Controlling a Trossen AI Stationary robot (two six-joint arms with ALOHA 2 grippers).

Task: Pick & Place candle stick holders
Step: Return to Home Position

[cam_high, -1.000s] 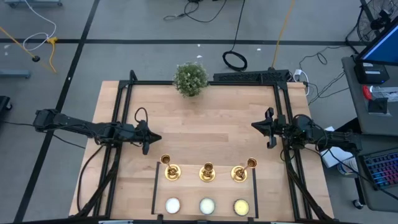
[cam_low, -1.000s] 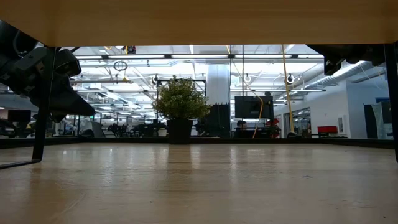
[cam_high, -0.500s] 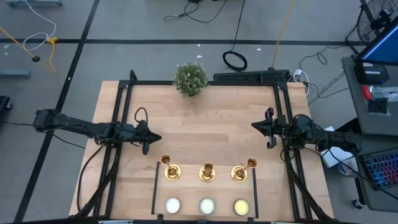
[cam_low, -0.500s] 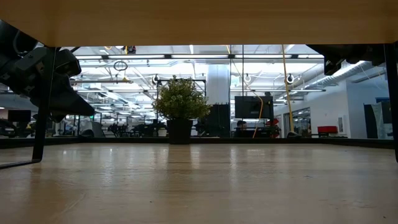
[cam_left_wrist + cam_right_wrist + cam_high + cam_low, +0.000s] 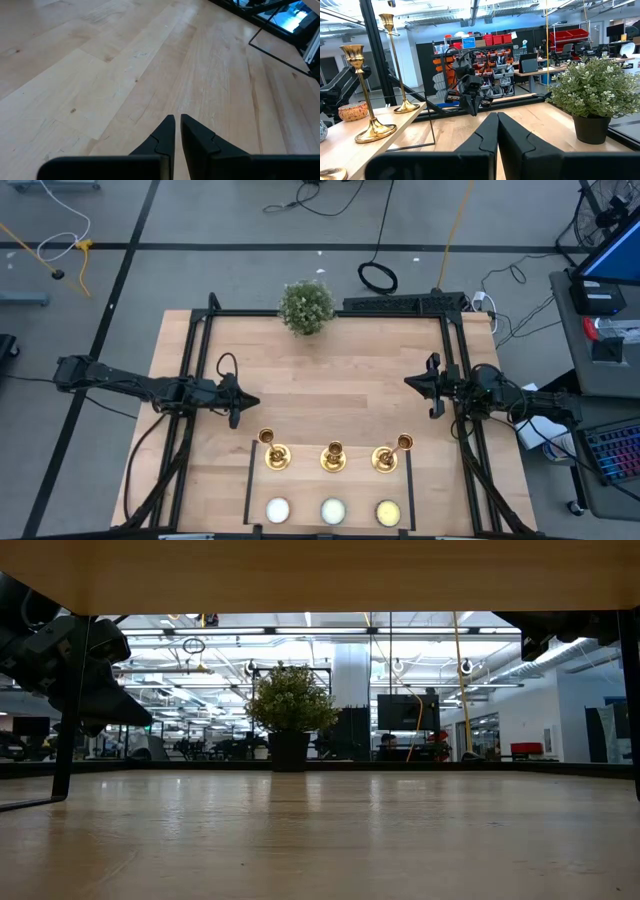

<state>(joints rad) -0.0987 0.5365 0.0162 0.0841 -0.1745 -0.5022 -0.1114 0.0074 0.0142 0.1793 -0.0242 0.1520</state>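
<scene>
Three candlesticks (image 5: 332,457) (on shelf (image 5: 345,145)), apart from fingers (image 5: 487,132)

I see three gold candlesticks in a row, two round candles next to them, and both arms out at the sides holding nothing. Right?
Nearly. There are three round candles, not two; the high view shows them in a row. The three gold candlesticks and the arms at the sides, left pincer and right pincer both holding nothing, are as you say.
</scene>
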